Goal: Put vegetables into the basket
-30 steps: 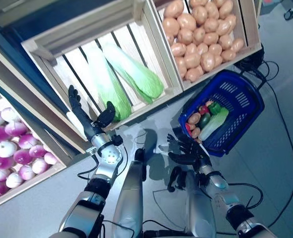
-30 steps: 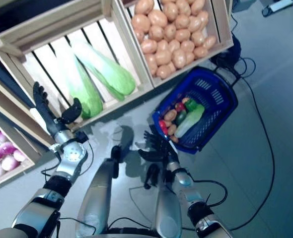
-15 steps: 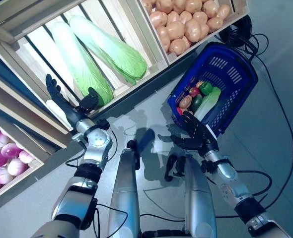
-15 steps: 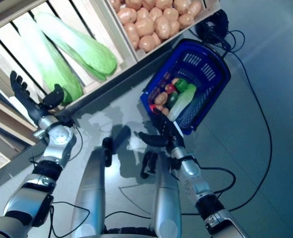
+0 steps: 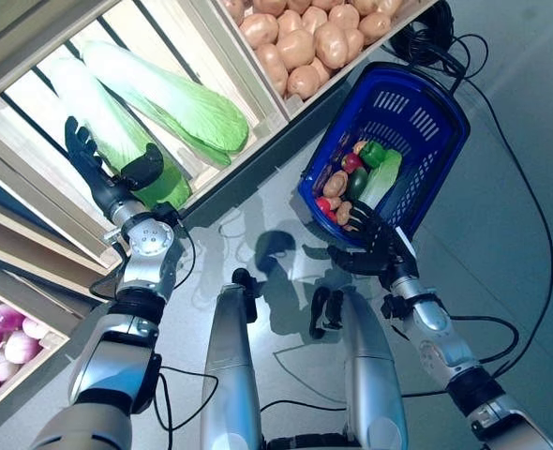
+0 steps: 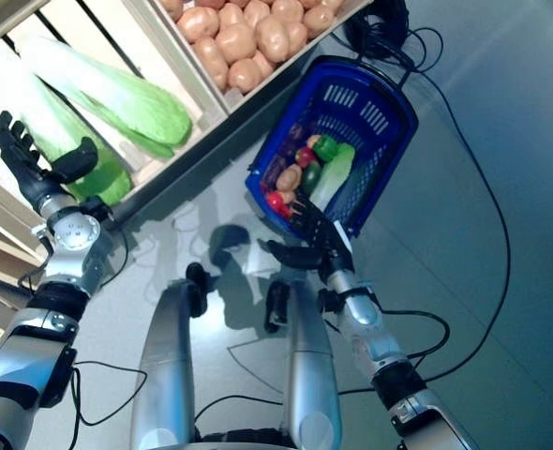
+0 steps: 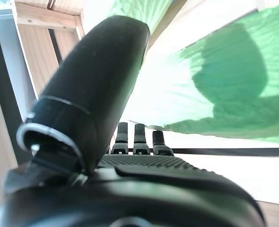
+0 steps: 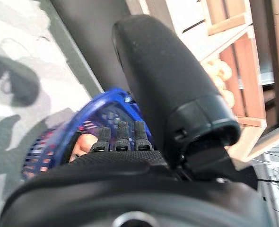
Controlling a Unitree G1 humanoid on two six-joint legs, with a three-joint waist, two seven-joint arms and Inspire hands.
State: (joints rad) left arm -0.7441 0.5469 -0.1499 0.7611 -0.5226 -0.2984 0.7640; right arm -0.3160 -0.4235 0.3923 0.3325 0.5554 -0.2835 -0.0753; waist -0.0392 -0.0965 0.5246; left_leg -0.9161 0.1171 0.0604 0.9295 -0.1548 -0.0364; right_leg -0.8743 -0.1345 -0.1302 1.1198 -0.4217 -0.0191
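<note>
Two long cabbages (image 5: 169, 94) lie side by side in the slatted wooden crate (image 5: 201, 33) at the upper left of the frame, their long axes running from upper left to lower right, leafy green ends toward the crate's front edge. The left hand (image 5: 108, 173) stands at that front edge with fingers straight and thumb spread, holding nothing; the nearer cabbage's green tip lies just beyond the thumb, so this arm is much the closer to the next vegetable, and a grasp across the cabbage's width looks the likely approach. A second crate (image 5: 286, 103) at upper centre is filled with potatoes (image 5: 305, 37). The blue basket (image 5: 426, 89) sits on the floor at centre right and already holds a cabbage, a green pepper, a potato and some red pieces. The right hand (image 5: 370, 246) hovers over the basket's near rim, fingers spread and empty.
</note>
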